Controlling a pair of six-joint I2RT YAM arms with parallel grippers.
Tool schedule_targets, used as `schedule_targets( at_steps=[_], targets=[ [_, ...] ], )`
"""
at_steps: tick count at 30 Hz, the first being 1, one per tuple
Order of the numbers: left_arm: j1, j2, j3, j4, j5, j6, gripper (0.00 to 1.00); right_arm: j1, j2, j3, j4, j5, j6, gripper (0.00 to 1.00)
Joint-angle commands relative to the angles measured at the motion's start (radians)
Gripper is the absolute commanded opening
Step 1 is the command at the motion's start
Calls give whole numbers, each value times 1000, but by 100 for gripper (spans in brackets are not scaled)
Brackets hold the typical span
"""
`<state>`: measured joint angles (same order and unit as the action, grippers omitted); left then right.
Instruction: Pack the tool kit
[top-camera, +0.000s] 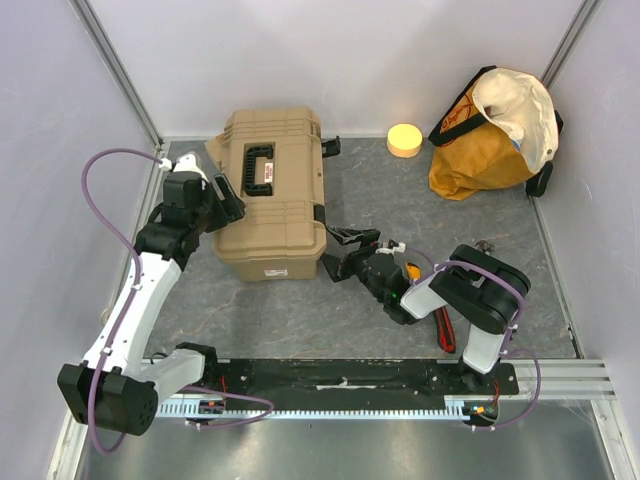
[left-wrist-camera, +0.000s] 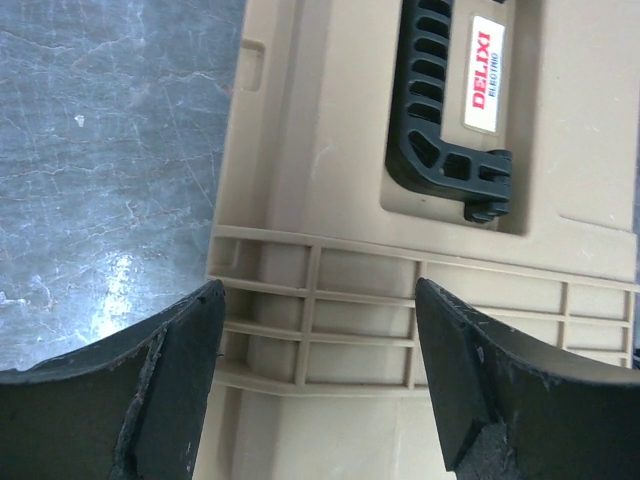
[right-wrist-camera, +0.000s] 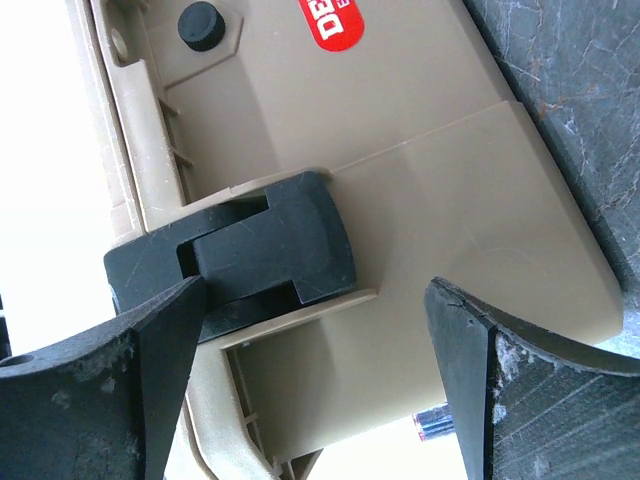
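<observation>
Right tool (right-wrist-camera: 315, 290) wide open by tool kit (right-wrist-camera: 440, 180) latch (right-wrist-camera: 270, 245)

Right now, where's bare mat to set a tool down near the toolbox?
Two patches: between the toolbox and the cloth bag, in front of the yellow disc; and between the toolbox's near side and the base rail. Crowded: the toolbox's two ends, with the left gripper and right gripper there, both open.

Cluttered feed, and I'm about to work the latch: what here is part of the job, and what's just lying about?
Job: toolbox; its black latch; left gripper and right gripper, both open at the box.
Lying about: yellow bag; yellow disc; red-handled tool, possibly part of the kit.
</observation>
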<state>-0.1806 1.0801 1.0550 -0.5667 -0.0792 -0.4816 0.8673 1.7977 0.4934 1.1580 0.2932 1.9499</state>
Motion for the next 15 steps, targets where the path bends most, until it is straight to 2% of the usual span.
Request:
schedule_targets(
  at_steps=[1, 6, 12, 15],
  targets=[
    [-45, -23, 40, -142, 127, -74, 81, 32, -61, 37, 532, -72, -63, 98],
    [-42, -42, 80, -182, 50, -55, 82, 32, -80, -28, 516, -13, -88, 98],
    [-43, -54, 125, -211, 19, -45, 82, 18, -201, -131, 338, 60, -112, 97],
    [-42, -66, 122, -217, 12, -43, 82, -4, -218, -130, 315, 47, -137, 98]
  ],
)
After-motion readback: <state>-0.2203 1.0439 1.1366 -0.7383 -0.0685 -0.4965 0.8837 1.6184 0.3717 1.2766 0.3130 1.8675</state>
